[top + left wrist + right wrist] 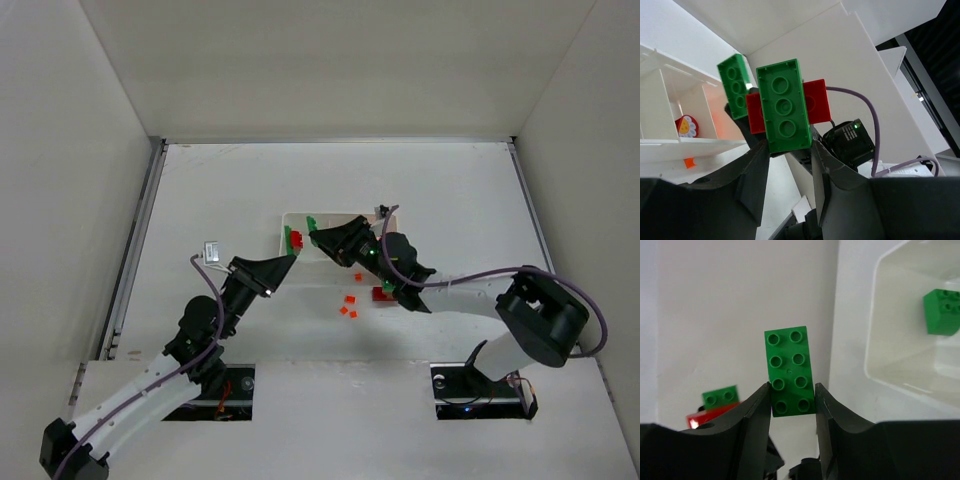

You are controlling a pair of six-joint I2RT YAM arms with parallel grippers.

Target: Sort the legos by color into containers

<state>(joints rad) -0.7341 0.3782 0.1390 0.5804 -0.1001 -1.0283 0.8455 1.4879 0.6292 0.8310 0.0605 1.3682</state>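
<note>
A robot lab test cell — plain white panel walls (pixel 70 150) box in a bare white table (pixel 220 190); a left arm (pixel 150 385) and a right arm (pixel 470 298) are bolted along the frame's bottom edge — purple cable (pixel 470 278) looped loose mid-right.

Red brick (pixel 816 101) half behind green brick (pixel 784 105)

The overhead camera hangs high at the robot's back, looking down and forward from afar over the whole flat white tabletop (pixel 200 200). The left wrist camera peers out along the left gripper (pixel 790 150), tight on a stacked green-and-red plastic brick pair (pixel 784 107). The right wrist camera looks along the right gripper (pixel 792 392), just as close to a long green eight-stud plastic brick (pixel 790 372). All three catch the shallow white rectangular plastic tray (pixel 335 214). Each wrist view also shows the other's brick.
</note>
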